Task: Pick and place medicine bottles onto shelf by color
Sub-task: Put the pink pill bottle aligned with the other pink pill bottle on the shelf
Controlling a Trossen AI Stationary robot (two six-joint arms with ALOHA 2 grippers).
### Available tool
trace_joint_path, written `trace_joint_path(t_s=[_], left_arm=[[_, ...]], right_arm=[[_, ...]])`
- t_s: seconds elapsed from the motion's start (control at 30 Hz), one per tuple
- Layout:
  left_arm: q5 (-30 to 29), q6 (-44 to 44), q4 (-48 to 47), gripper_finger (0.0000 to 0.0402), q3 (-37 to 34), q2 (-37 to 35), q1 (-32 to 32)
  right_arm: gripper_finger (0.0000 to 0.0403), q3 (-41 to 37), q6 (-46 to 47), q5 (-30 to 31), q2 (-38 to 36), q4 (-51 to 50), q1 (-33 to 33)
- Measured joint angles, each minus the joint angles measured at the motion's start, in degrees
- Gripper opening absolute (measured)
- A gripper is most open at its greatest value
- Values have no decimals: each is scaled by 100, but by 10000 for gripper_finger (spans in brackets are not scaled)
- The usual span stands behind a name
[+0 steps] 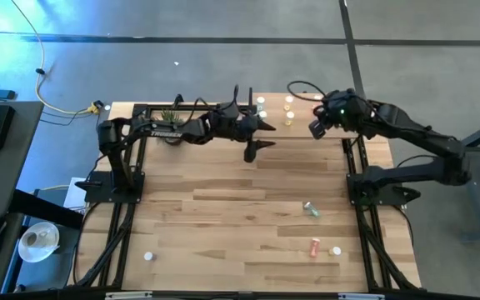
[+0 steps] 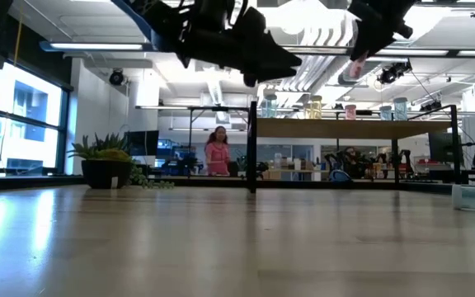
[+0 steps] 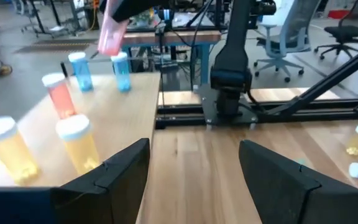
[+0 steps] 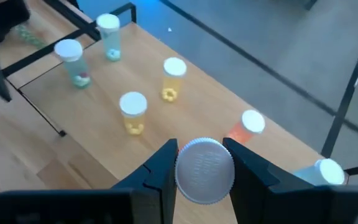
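Observation:
The shelf [image 1: 302,112] is a light wood board on a black frame at the table's far edge. Two yellow [image 3: 79,144], one orange-red [image 3: 59,94] and four teal bottles [image 3: 120,72] stand upright on it. My right gripper [image 1: 317,127] hovers over the shelf, shut on an orange-red bottle [image 3: 112,35] with a white cap [image 4: 204,171]. My left gripper [image 3: 194,180] is open and empty, above the table just near of the shelf [image 1: 255,137]. A teal bottle [image 1: 310,208] and an orange-red bottle [image 1: 315,247] lie on the tabletop. My right gripper pinches the orange-red bottle between its two fingers [image 4: 160,168], on the sides of its upper end by the cap [image 4: 204,149]. The fingers come from above, pointing down. The bottle [image 2: 351,70] hangs below them, slightly tilted, lifted clear above the shelf board.
A potted plant [image 1: 169,117] stands at the far left of the table. Two loose white-capped pieces lie near the table's near edge [image 1: 148,256] and near right [image 1: 336,250]. Black arm frames run down both table sides. A person [image 2: 218,153] stands in the room beyond.

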Motion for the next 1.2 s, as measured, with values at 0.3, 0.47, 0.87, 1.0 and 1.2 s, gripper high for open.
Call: trace_joint_path(t_s=[0.3,0.47,0.87,1.0,1.2], left_arm=[[-45,-171,130,239,-220,0,-131],[-44,-77,278,239,-220,0,-211],[-47,-77,169,239,-220,2,-373],[-47,-75,164,239,-220,2,-443],[-48,-79,72,239,-220,3,-447]], right_arm=[[101,0,-249,-1226,-2,-314,-1109],[101,0,-302,-1505,127,-499,-1551],[101,0,-357,-1829,943,-500,-1886],[101,0,-398,-1853,1177,-508,-1951],[101,0,-400,-1890,1391,-506,-1959]])
